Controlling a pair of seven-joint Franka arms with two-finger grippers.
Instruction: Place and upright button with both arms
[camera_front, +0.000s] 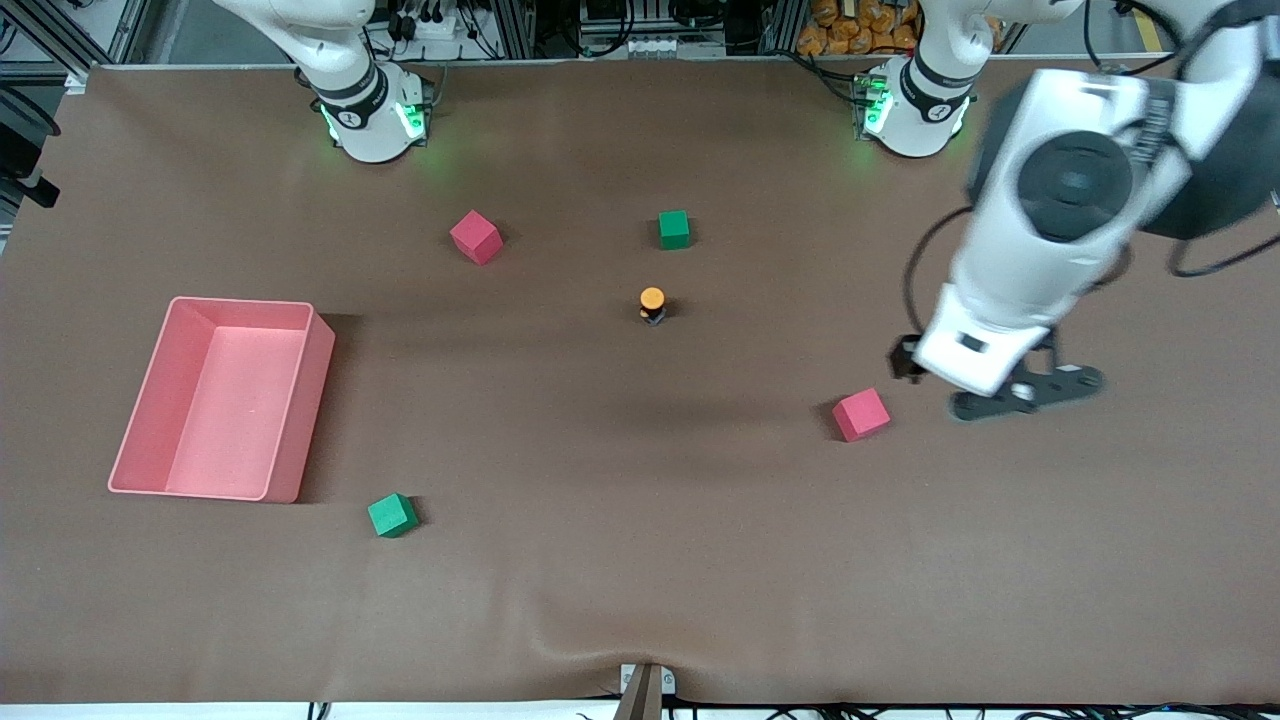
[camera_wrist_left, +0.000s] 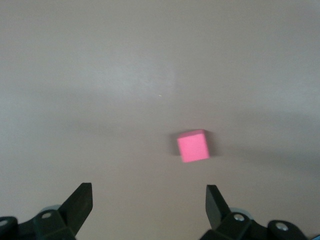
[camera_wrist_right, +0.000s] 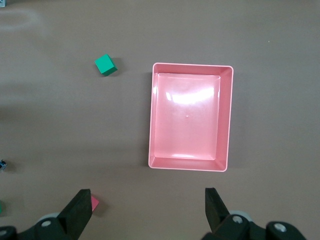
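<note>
The button (camera_front: 652, 304) stands upright near the middle of the table, orange cap on top of its black body. My left gripper (camera_front: 1022, 390) hangs over the table at the left arm's end, beside a red cube (camera_front: 860, 414). It is well away from the button. In the left wrist view its fingers (camera_wrist_left: 82, 201) stand wide apart with nothing between them, so the left gripper (camera_wrist_left: 148, 201) is open, and the red cube (camera_wrist_left: 193, 146) lies ahead of it. My right gripper (camera_wrist_right: 147, 205) is open and empty, high above the pink tray (camera_wrist_right: 226, 120), and does not show in the front view.
The pink tray (camera_front: 320, 345) sits at the right arm's end, with a green cube (camera_front: 392, 515) nearer the front camera beside it. A second red cube (camera_front: 475, 237) and a second green cube (camera_front: 673, 229) lie farther from the front camera than the button.
</note>
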